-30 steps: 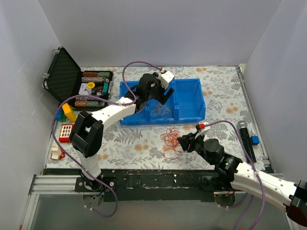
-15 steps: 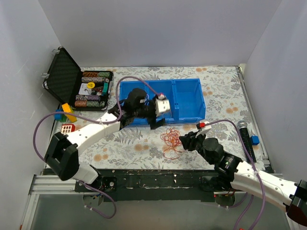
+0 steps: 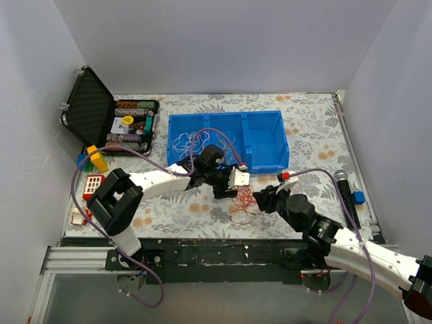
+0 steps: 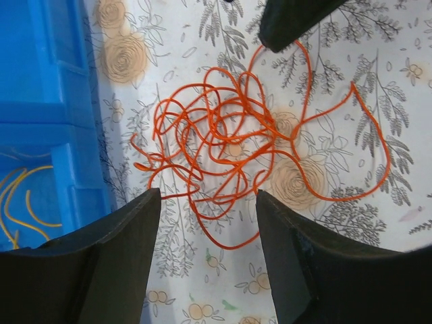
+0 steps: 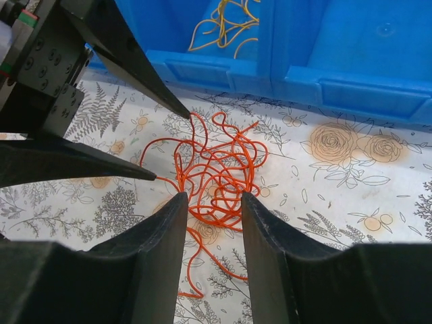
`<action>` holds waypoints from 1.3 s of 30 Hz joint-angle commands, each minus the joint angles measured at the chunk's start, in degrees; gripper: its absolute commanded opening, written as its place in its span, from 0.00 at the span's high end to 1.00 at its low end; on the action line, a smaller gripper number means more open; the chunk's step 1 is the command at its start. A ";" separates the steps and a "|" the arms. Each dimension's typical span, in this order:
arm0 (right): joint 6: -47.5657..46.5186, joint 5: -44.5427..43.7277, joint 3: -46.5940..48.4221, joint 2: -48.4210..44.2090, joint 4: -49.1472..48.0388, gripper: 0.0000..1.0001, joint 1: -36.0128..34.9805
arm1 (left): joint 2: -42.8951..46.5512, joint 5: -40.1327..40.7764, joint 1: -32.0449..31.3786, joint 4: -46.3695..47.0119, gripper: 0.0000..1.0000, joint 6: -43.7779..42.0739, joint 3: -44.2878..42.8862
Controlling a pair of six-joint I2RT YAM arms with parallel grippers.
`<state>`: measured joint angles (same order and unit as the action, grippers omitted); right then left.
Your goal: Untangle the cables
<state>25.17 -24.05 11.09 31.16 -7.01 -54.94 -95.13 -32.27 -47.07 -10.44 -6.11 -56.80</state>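
Red cable tangle (image 4: 226, 152) sits loose on the floral worktop (image 3: 310, 135), just in front of the blue bin (image 3: 266, 145), not inside it. Both arms converge on it from opposite sides. Left fingers (image 4: 115, 270) are spread fairly wide and straddle the near edge of the tangle: strands run between the tips, nothing looks pinched. Right fingers (image 5: 155, 270) are set narrower but still apart, with the middle of the tangle showing in the gap; no clamp on a strand that I can see. One loop of the red cable trails out past the clump toward the front edge of the worktop. A yellow-orange cable (image 5: 223, 27) lies curled in a bin compartment nearest the tangle, and a white cable (image 3: 185, 142) lies in the bin's left compartment. Both are apart from the red one, with the bin wall between. Open black case (image 3: 88, 104) with chips sits far left, microphone (image 3: 345, 192) far right, both well clear of the tangle.
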 commanded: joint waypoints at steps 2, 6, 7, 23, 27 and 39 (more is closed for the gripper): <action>-1.09 -0.03 3.58 -0.66 -0.64 0.55 -0.26 | -0.14 1.42 0.14 4.72 0.43 -1.01 -4.03; -1.52 0.58 3.15 -0.31 -1.17 0.55 -0.26 | 0.82 0.90 0.14 4.46 0.48 -1.54 -4.03; -1.53 0.76 3.15 -0.13 -1.43 0.55 -0.26 | 1.17 0.63 0.14 4.29 0.49 -1.54 -4.03; -0.65 0.76 3.15 -2.68 1.11 0.59 -0.26 | -7.17 0.37 2.95 0.95 0.74 -3.47 -9.39; -0.56 0.59 3.15 -2.95 1.47 0.60 -0.26 | -7.70 -0.86 2.77 -1.42 0.75 -4.00 -10.26; -3.80 0.06 4.90 -1.01 -1.25 0.53 -0.34 | -1.38 -3.67 1.37 -5.11 1.00 1.96 -14.73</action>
<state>23.75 -22.72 12.03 29.76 -4.78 -54.94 -103.24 -32.62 -44.95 -13.67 -8.16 -66.24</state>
